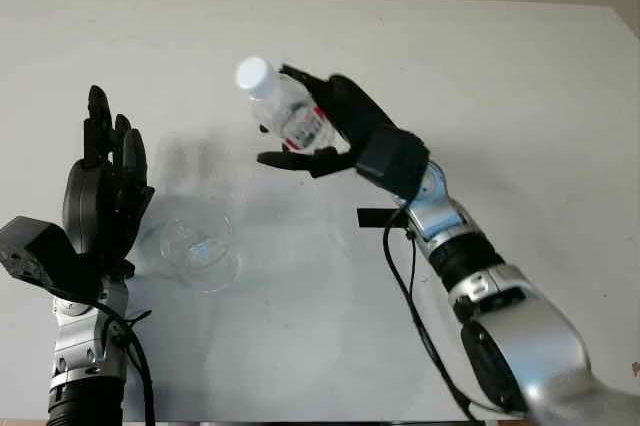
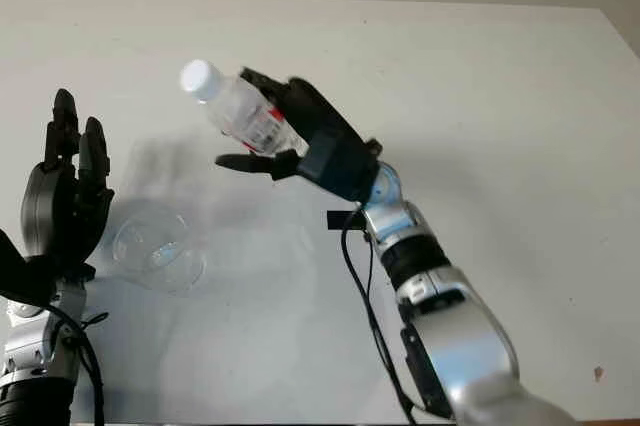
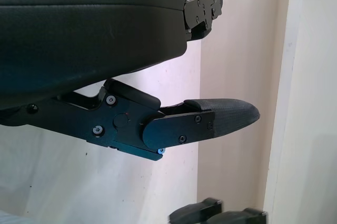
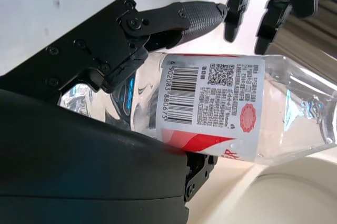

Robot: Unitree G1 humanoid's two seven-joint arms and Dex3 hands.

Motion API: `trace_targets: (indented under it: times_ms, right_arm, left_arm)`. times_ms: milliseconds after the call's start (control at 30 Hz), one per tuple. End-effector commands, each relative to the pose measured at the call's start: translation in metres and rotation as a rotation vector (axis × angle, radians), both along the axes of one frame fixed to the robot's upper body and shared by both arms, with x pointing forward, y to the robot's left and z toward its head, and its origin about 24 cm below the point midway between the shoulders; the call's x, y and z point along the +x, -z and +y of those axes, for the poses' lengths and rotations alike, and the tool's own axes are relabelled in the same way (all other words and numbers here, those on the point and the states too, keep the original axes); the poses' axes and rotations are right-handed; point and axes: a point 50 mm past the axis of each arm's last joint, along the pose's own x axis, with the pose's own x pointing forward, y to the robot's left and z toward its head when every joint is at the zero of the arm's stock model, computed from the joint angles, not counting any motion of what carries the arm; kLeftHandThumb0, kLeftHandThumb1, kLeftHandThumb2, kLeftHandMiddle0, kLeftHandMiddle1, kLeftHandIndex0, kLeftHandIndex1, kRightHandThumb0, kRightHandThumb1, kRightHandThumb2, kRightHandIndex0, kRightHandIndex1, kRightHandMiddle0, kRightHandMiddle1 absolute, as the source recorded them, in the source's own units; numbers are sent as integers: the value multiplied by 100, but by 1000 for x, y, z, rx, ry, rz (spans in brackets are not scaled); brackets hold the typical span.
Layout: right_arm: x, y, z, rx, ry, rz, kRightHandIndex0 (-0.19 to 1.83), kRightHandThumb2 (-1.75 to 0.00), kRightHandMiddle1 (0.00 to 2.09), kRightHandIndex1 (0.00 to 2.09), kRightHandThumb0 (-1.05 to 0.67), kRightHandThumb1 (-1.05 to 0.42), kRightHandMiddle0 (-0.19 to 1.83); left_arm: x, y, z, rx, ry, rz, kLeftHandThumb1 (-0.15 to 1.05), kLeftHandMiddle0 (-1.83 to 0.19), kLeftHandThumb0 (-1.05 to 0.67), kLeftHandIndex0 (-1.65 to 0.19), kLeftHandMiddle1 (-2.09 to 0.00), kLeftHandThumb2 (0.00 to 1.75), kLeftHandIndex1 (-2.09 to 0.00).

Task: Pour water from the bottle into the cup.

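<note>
Now my right hand (image 1: pixel 330 131) has its fingers wrapped around the bottle (image 1: pixel 285 111), lifted and tilted with its white cap still on, up and beyond the cup (image 1: pixel 197 241). My left hand (image 1: pixel 105 191) is open just beside the cup. Looks mid-carry toward the pour; next I'd need the mouth over the cup, cap dealt with.

Bright, even light falls over my white counter (image 1: pixel 520 96), and soft grey shadows spread beneath my arms. The cap of the bottle (image 1: pixel 285 111) glares white and smears slightly. Close to my right wrist, the label's barcode reads sharp.
</note>
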Motion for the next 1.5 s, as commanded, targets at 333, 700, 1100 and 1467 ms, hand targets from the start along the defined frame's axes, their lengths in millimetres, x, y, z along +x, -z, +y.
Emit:
trace_targets:
  times_ms: [333, 700, 1100, 1467]
  right_arm:
    - [1, -28, 7, -224, 88, -454, 115, -20, 209, 209, -35, -105, 88]
    - [-2, -36, 4, -261, 93, -715, 131, -13, 209, 209, -36, -105, 101]
    - [-5, -45, 6, -288, 72, -890, 126, -18, 209, 209, -41, -105, 100]
    - [-10, -49, 18, -301, 17, -956, 123, -9, 209, 209, -44, -104, 100]
  left_arm:
    - [1, -1, 0, 7, 1, -3, 105, 19, -73, 19, 0, 54, 0]
    - [4, -3, -2, 14, 5, -6, 105, 19, -73, 19, 0, 54, 0]
    - [6, -4, -3, 11, 15, -16, 105, 19, -73, 19, -1, 53, 0]
    - [6, -3, -5, 15, 13, -13, 105, 19, -74, 19, -1, 53, 0]
